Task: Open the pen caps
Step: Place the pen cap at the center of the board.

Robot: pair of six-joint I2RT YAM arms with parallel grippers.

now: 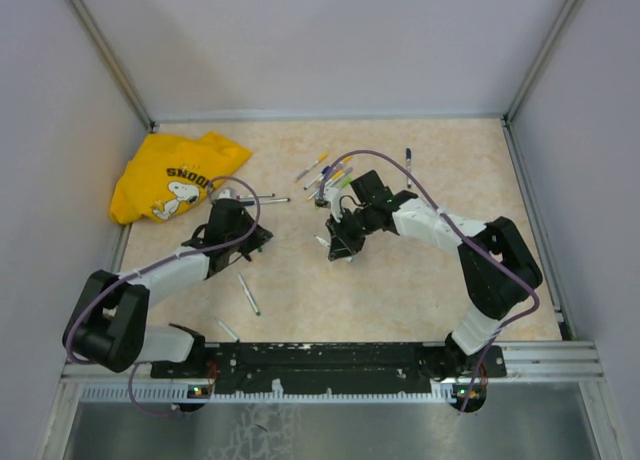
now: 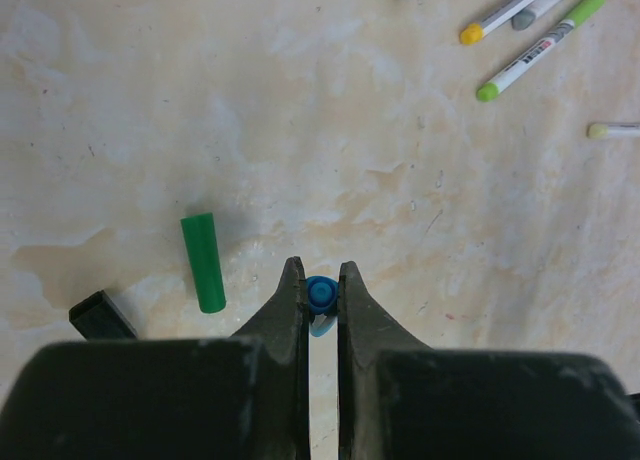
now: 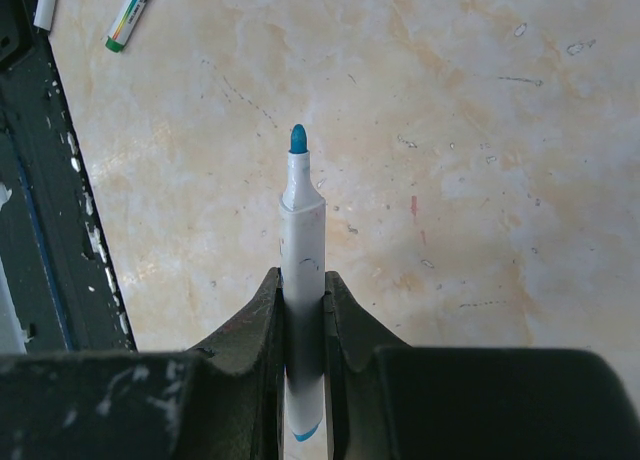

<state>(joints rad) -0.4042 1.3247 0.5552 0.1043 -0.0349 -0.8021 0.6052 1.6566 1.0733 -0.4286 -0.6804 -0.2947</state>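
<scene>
As the two arms stand over the table: each is clamped on one half of a blue marker, and the halves are well apart.
Left gripper (image 2: pixel 320 280): jaws pinched nearly together on the blue cap (image 2: pixel 320 296), held just over the tabletop (image 2: pixel 300 130).
Right gripper (image 3: pixel 303 280): closed round the white barrel of the blue marker (image 3: pixel 301 235), its bare blue tip pointing to 12 o'clock in the wrist view.
Caps already off: a green cap (image 2: pixel 203 263) lies at 9 o'clock from the left fingertips, and a black cap (image 2: pixel 100 315) lies beyond it toward 8 o'clock.
Caps still on: a loose heap of capped markers (image 1: pixel 325 172) lies at 12 o'clock from the right gripper, seen from above.
Step in hand: to my eye this pull is finished, and what remains is setting both pieces down.
Doing it well: I'd lower the cap close to the surface beside the green cap before letting go, so it can't roll into the heap. The barrel should go down flat, away from the capped ones. On the next marker, grip the cap squarely and pull straight along the barrel.
Off to the side: a yellow Snoopy shirt (image 1: pixel 175 175) lies at 10 o'clock, well apart.
</scene>
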